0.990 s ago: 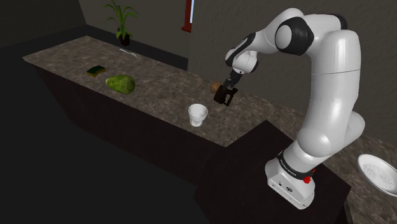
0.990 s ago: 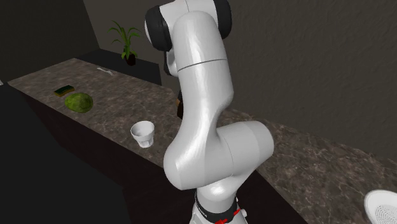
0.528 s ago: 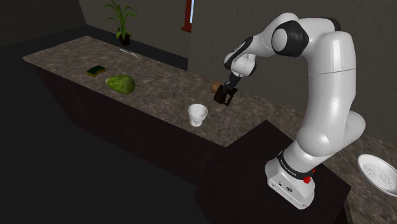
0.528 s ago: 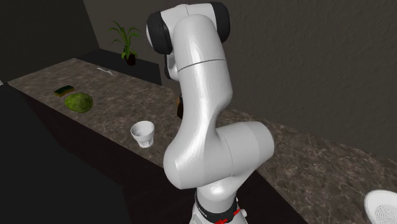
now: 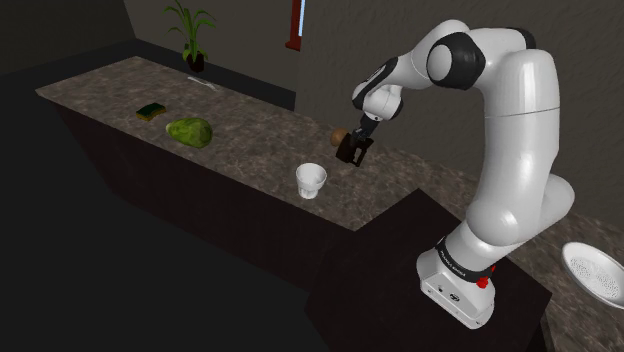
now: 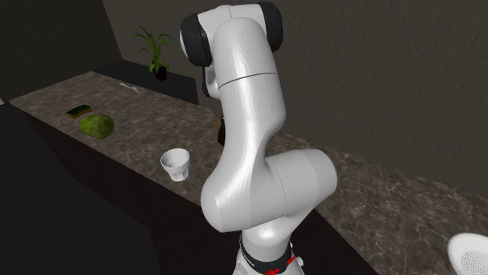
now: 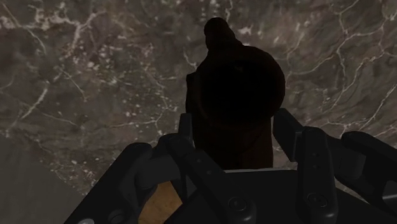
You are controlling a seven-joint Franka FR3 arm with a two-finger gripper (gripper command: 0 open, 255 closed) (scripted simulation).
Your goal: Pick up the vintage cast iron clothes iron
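The clothes iron (image 7: 235, 89) is a dark, rounded body on the marbled brown counter (image 7: 95, 76), with a brown knob (image 5: 338, 136) showing beside the hand in the shoulder view. My black gripper (image 7: 234, 137) is shut on the iron, one finger (image 7: 186, 130) against each flank. In the shoulder view the gripper (image 5: 351, 152) points down at the counter's middle, low over the surface. I cannot tell whether the iron's base still touches the counter. In the second exterior view the white arm (image 6: 242, 133) covers the hand.
A white cup (image 5: 311, 180) stands near the counter's front edge, just toward the shoulder view's left of the gripper. Farther left lie a green rounded object (image 5: 189, 131) and a green-yellow sponge (image 5: 152, 110); a potted plant (image 5: 192, 40) stands behind. A white perforated bowl (image 5: 595, 270) sits far right.
The fingers have gone from spread wide to shut on the iron. The arm's upper joints shifted slightly; the hand stays at the same spot.
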